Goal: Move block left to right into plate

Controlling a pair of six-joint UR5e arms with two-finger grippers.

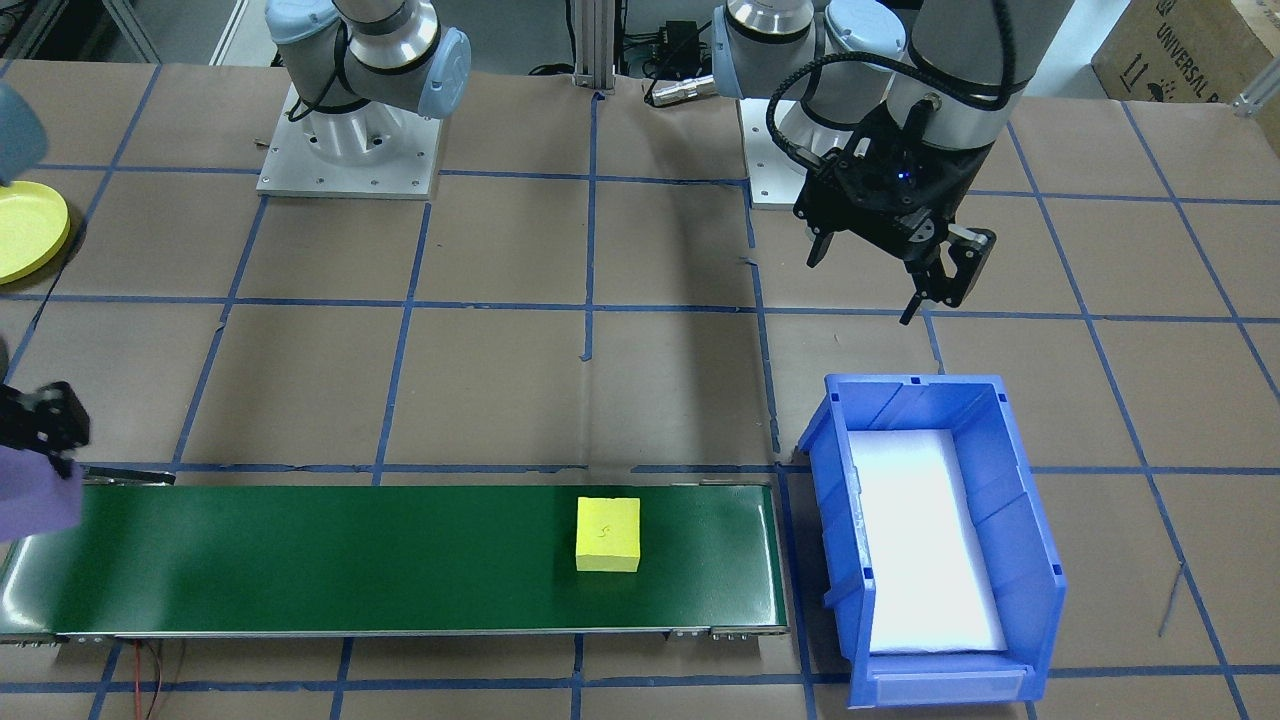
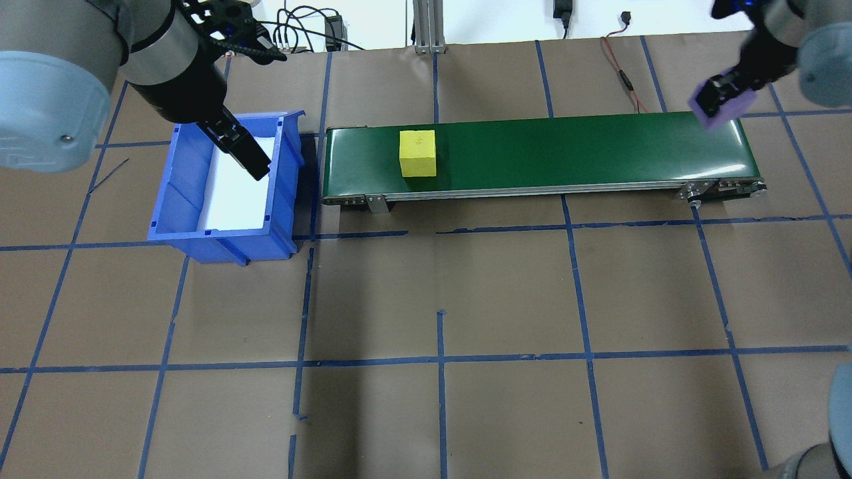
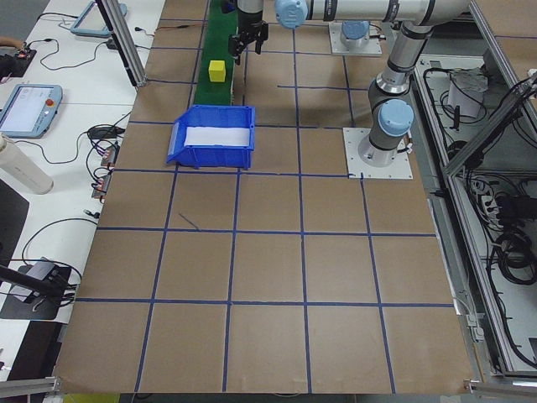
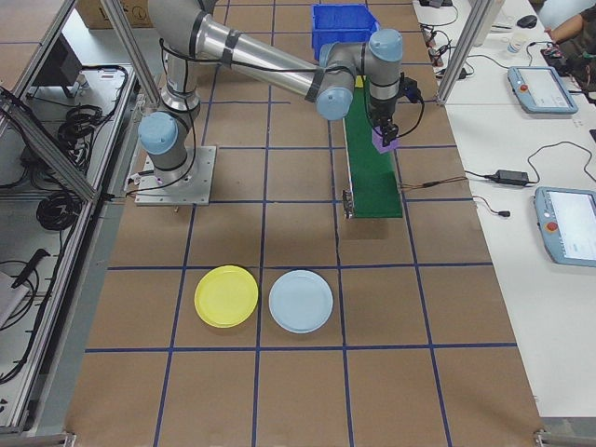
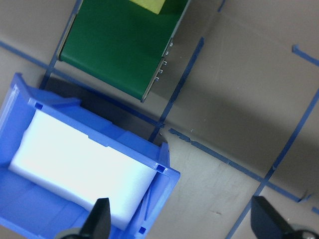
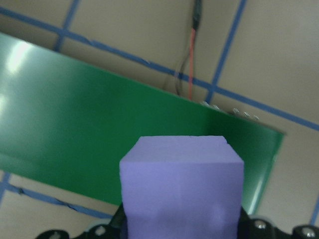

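1. Overhead, the right gripper (image 2: 722, 100) pinches a purple block (image 2: 724, 110) between its fingers, above the belt's (image 2: 566, 153) right end; a yellow block (image 2: 417, 153) lies on the belt.
2. Front view: the left gripper (image 1: 895, 265) hangs with fingers spread beyond the bin (image 1: 1010, 560).
3. Right view: the yellow plate (image 4: 226, 296) sits on the desk (image 4: 279, 391), well apart from the belt, just beside a pale blue plate (image 4: 301, 301).

Brown tabletop (image 2: 506, 293) gridded with blue tape (image 2: 439, 359); a white side desk (image 4: 521, 186) carries tablets (image 4: 538, 88) and cables.
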